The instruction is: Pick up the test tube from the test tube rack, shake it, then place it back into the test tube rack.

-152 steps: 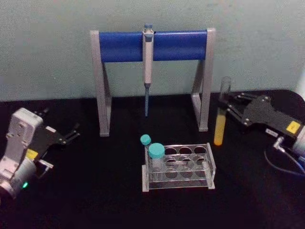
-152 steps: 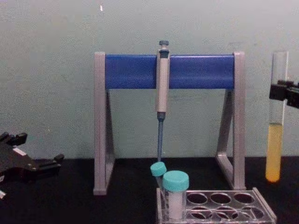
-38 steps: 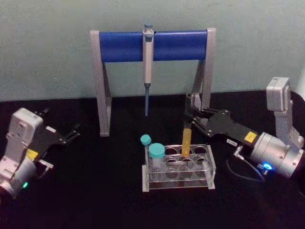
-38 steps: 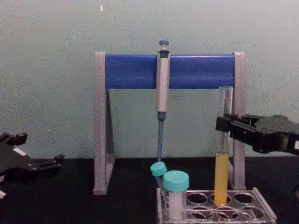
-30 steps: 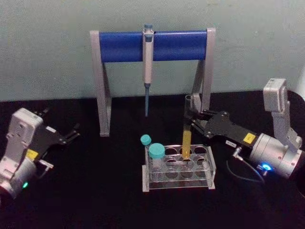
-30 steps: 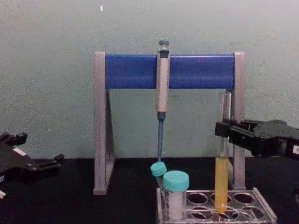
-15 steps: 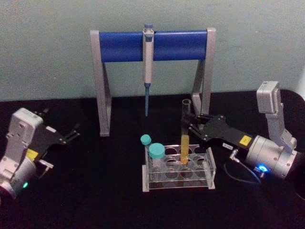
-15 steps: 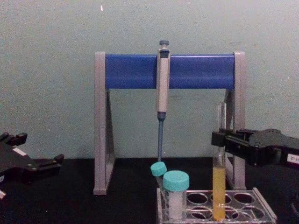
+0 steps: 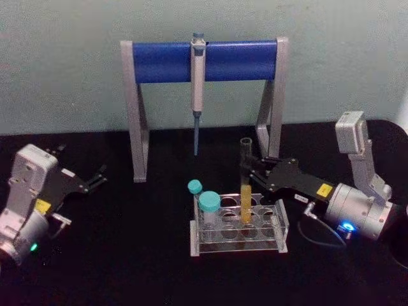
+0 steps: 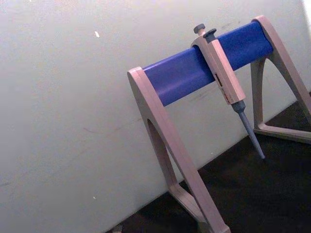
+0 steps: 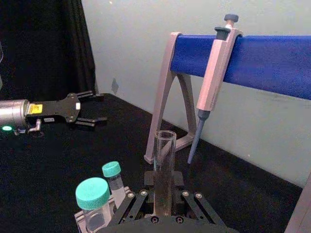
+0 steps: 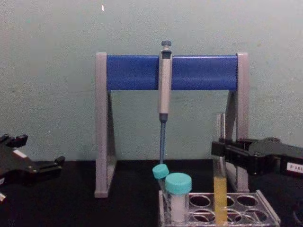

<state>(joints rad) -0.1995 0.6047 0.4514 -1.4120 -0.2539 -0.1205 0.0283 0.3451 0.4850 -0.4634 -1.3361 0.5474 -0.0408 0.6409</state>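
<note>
Checking clearances first: test tube rack (image 9: 281, 224) sits mid-table on the black table (image 9: 127, 268), in front of the pipette stand (image 9: 159, 62). Bare table stretches between the rack and the left gripper (image 9: 95, 176), and more lies in front of the rack.

Tight spots:
- stand's right leg is just behind the right gripper (image 9: 247, 171), apart from it
- grey pipette (image 9: 197, 76) hangs from the blue bar, with its tip behind the tube top and to its left (visible gap in chest view)
- two teal-capped tubes (image 9: 208, 203) occupy the rack's left end, one open hole between them and the test tube (image 9: 245, 185)

Test tube is upright, its lower end down inside a rack hole toward the right half (which row, can't tell). Yellow liquid shows through the rack wall in chest view, and the open rim stands well above the top plate.

Right gripper comes in from the right, roughly level over the rack's right end. Its fingers are pinched on the glass from both sides, just above the liquid line (image 12: 219, 163). Right wrist view shows the tube (image 11: 164, 160) centred between the finger linkages.

Left gripper is parked at the table's left, well apart from the rack, fingers spread and holding nothing (image 11: 97, 108).
</note>
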